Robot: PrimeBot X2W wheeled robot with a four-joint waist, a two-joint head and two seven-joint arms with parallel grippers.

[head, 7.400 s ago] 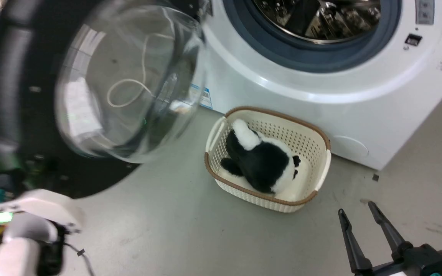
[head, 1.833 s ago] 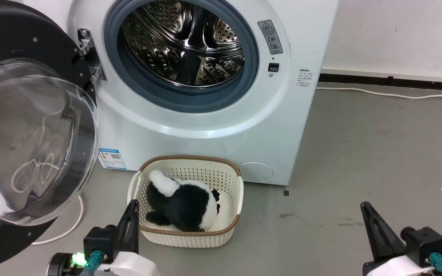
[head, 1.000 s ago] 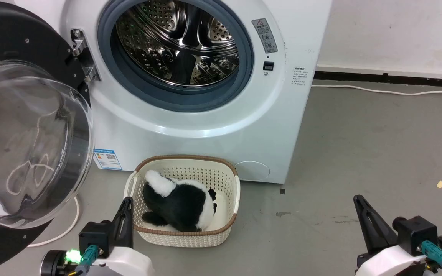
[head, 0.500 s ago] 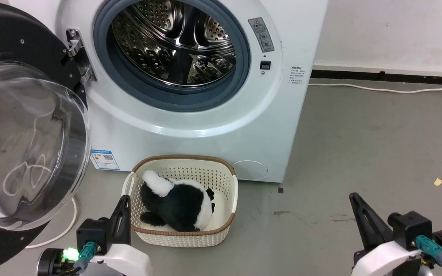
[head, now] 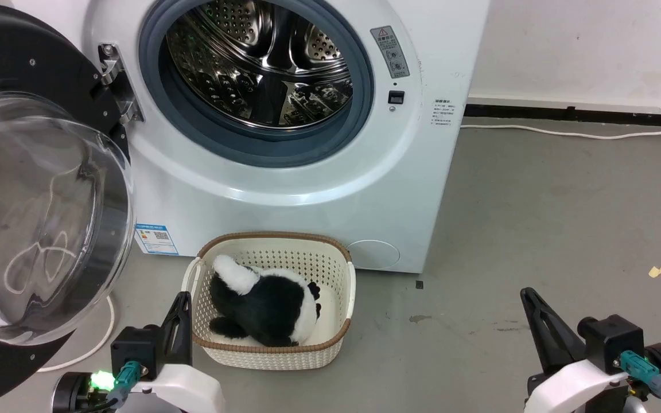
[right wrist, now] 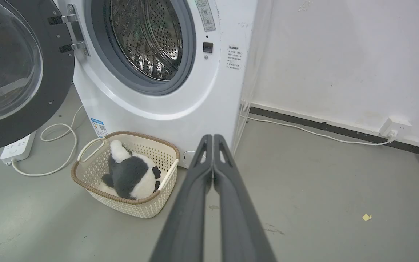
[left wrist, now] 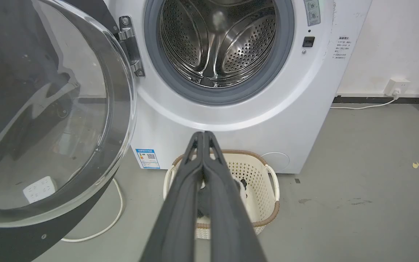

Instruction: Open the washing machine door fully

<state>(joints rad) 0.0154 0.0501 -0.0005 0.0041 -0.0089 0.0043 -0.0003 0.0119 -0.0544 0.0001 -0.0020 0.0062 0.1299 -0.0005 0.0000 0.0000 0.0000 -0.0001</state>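
The white washing machine (head: 284,195) stands at the back with its steel drum (head: 261,63) exposed. Its round door (head: 26,218), black-rimmed with a clear glass bowl, is swung wide to the left on a metal hinge (head: 113,86); it also shows in the left wrist view as the door (left wrist: 46,120) and in the right wrist view as the door (right wrist: 9,69). My left gripper (head: 182,298) hovers low at the left, shut and empty, just right of the door's lower edge. At the lower right, my right gripper (head: 527,295) is shut and empty, far from the machine.
A cream basket (head: 273,355) holding a black-and-white plush toy (head: 261,301) sits on the grey floor in front of the machine. A white cable (head: 101,338) loops under the door. A power strip (right wrist: 16,147) lies left of the basket. A wall (head: 583,51) runs behind on the right.
The head view has shifted a lot, so the scene sits well further left. The right gripper has closed, and both grippers are now shut and low; the door stays swung open.
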